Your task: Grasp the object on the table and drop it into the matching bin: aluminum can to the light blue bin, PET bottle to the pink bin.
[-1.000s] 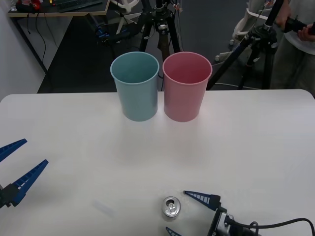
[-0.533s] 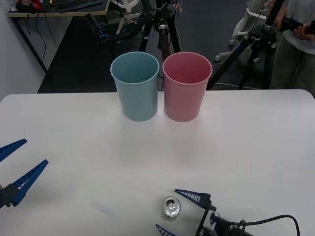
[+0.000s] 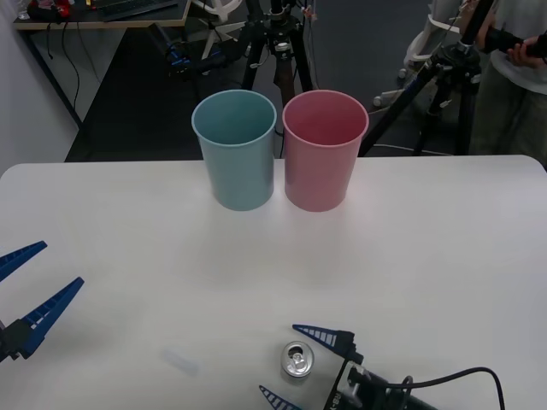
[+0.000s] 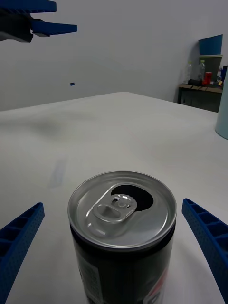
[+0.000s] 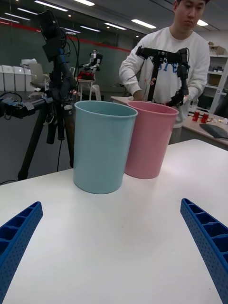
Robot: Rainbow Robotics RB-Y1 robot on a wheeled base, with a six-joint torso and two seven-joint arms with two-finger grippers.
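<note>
Aluminum can [image 3: 297, 360] stood upright between my right gripper's [image 3: 297, 365] spread fingers, untouched, lower body cut off; left gripper [image 3: 32, 287] idled, splayed wide.

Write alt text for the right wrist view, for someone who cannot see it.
An opened black can with a silver top stands upright on a white table, between the two spread blue fingers of the right gripper, which do not touch it. Farther off, the left gripper hangs open above the table.
</note>
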